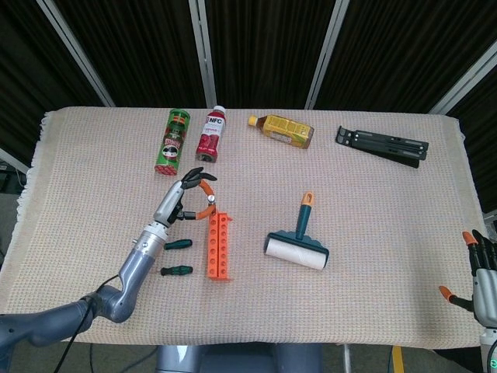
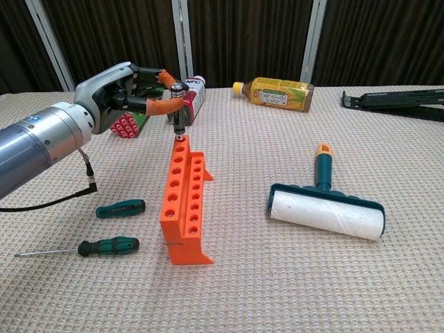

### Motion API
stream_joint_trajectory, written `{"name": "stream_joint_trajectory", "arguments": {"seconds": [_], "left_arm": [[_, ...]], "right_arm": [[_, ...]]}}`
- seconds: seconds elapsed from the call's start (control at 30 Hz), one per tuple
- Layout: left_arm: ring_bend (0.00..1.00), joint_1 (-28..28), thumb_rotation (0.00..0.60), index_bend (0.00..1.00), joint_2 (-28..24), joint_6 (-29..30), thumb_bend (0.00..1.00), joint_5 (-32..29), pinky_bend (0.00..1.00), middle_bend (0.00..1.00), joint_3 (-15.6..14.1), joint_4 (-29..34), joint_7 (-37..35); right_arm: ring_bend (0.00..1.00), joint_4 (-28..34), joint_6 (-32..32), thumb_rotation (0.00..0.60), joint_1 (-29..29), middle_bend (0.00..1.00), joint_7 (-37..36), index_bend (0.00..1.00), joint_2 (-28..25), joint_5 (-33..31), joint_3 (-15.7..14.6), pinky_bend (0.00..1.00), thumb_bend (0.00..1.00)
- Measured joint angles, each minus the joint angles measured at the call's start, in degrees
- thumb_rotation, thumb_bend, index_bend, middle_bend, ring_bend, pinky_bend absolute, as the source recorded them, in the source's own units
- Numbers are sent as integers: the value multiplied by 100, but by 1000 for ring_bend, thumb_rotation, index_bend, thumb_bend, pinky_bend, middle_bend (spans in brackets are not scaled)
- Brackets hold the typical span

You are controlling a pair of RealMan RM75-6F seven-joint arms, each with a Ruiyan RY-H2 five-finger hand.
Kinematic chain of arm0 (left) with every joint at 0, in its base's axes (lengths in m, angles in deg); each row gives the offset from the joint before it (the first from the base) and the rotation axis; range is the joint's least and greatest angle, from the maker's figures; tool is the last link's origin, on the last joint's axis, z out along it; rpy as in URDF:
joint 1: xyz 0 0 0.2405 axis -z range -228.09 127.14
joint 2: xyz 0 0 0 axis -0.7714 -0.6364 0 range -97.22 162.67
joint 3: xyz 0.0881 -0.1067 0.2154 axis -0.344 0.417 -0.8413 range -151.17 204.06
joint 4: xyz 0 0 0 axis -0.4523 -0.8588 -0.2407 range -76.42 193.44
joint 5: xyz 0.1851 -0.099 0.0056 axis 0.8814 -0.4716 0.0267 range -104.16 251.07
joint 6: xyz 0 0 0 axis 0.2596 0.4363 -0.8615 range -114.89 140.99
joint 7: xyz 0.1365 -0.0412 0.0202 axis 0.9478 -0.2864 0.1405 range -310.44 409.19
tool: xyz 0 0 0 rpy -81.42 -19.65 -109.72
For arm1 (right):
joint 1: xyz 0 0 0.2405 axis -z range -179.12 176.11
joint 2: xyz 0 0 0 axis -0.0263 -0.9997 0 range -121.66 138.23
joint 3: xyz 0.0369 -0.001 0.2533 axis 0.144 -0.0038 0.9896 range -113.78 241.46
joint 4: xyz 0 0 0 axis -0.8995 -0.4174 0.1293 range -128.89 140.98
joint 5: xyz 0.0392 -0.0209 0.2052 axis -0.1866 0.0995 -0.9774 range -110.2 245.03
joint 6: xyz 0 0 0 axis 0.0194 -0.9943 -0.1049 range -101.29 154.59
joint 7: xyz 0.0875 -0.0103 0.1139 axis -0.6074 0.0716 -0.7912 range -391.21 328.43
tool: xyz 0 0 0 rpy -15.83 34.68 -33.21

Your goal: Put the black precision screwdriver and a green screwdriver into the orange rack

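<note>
The left hand (image 2: 128, 94), grey metal with orange-tipped fingers, pinches the small black precision screwdriver (image 2: 178, 114) upright by its silver cap, its tip at the far end hole of the orange plastic rack (image 2: 183, 201), a ridged block with two rows of round holes; beside the rack on the woven beige cloth (image 1: 373, 202) lie two green-handled screwdrivers, the stubby one (image 2: 121, 208) nearer the rack's middle, the long-shafted one (image 2: 107, 246) nearer its front end; the right hand (image 1: 483, 276) shows only at the table's corner, fingers spread and holding nothing; further back lie a green snack tube (image 1: 172, 141), a red bottle lettered "NFC" (image 1: 212, 133) and a yellow-labelled amber bottle (image 1: 286, 130); a teal lint roller (image 2: 326, 206) with white paper drum rests right of the rack.
</note>
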Motion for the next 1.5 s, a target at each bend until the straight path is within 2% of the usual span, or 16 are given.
{"name": "stream_joint_trajectory", "arguments": {"seconds": [1.0,1.03,1.1,1.17,1.27,1.33,1.5], "left_arm": [[42,-48,600,653,76,-81,482,-14,37,246,-122,-69,65],[39,-51,600,634,73,-76,478,-8,37,241,-122,-68,67],[20,-54,600,515,68,-72,450,-4,34,195,-120,-65,65],[1,-52,600,263,46,-81,405,14,24,69,-124,-54,54],[0,-45,600,40,5,-99,382,64,5,0,-150,-33,66],[0,-39,600,1,-57,-113,380,112,0,0,-172,21,79],[0,-44,600,0,-132,-49,379,219,0,0,-204,98,128]], "right_arm": [[0,-51,34,600,-3,0,-47,0,18,-26,4,0,0],[0,-52,33,600,-2,0,-50,0,18,-25,3,0,0],[0,-54,28,600,0,0,-55,0,21,-22,2,0,0],[0,-57,29,600,1,0,-56,0,24,-22,1,0,0],[0,-60,29,600,1,0,-61,0,25,-23,3,0,0],[0,-58,26,600,-1,0,-60,0,24,-16,3,0,0],[0,-57,21,600,0,0,-48,0,26,-21,7,0,0]]}}
